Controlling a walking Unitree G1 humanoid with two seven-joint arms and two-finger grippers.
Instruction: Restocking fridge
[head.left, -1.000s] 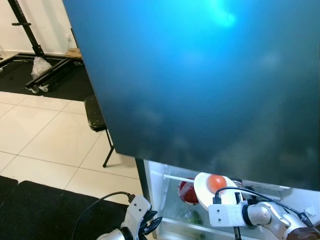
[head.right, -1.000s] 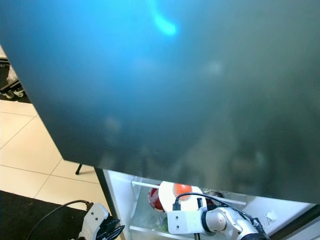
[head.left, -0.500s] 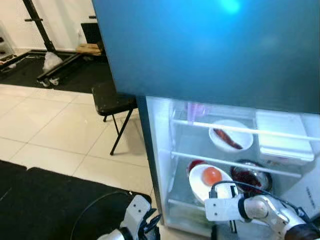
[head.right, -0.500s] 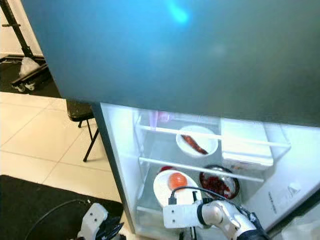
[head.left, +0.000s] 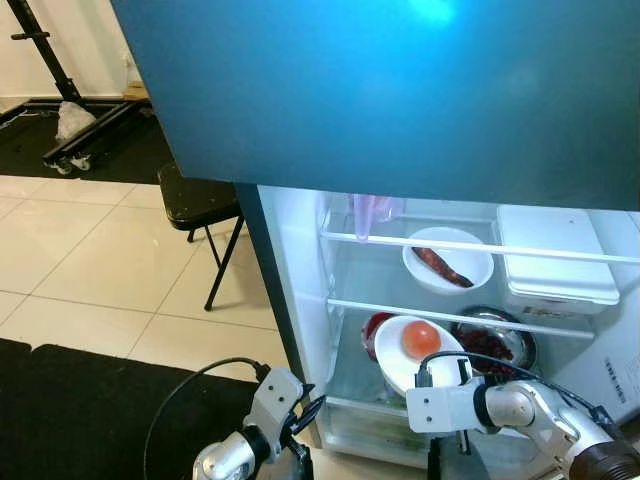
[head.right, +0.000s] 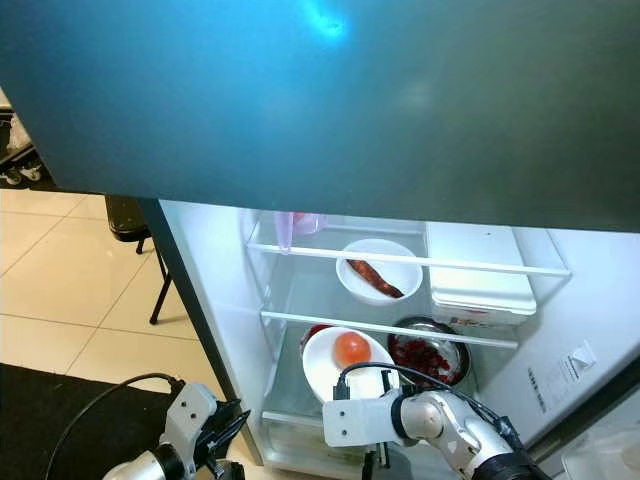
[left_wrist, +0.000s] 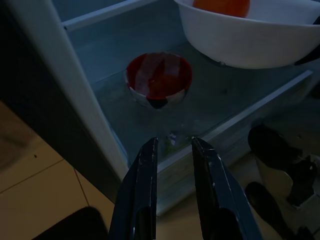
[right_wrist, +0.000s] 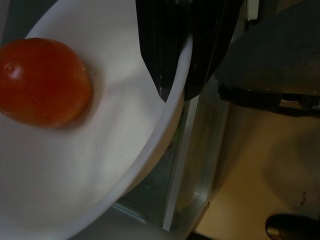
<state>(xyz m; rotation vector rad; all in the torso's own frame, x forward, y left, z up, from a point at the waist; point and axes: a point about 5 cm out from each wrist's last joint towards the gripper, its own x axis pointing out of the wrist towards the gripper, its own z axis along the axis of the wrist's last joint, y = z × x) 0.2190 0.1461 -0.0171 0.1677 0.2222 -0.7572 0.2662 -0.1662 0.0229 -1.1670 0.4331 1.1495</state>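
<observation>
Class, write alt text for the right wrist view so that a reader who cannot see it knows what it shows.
The right hand pinches the rim of a round white bowl between its two black fingers, one inside the rim and one outside. A round red-orange tomato lies in the bowl, and below the rim is the fridge's dim interior and tan floor.

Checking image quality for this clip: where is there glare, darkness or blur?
Eye views: sharp; bright spot of glare on the fridge door, interior brightly lit. Left wrist view: dark and dim, left pincer over a red bowl. Right wrist view: close and soft, right pincer on the white bowl rim.
</observation>
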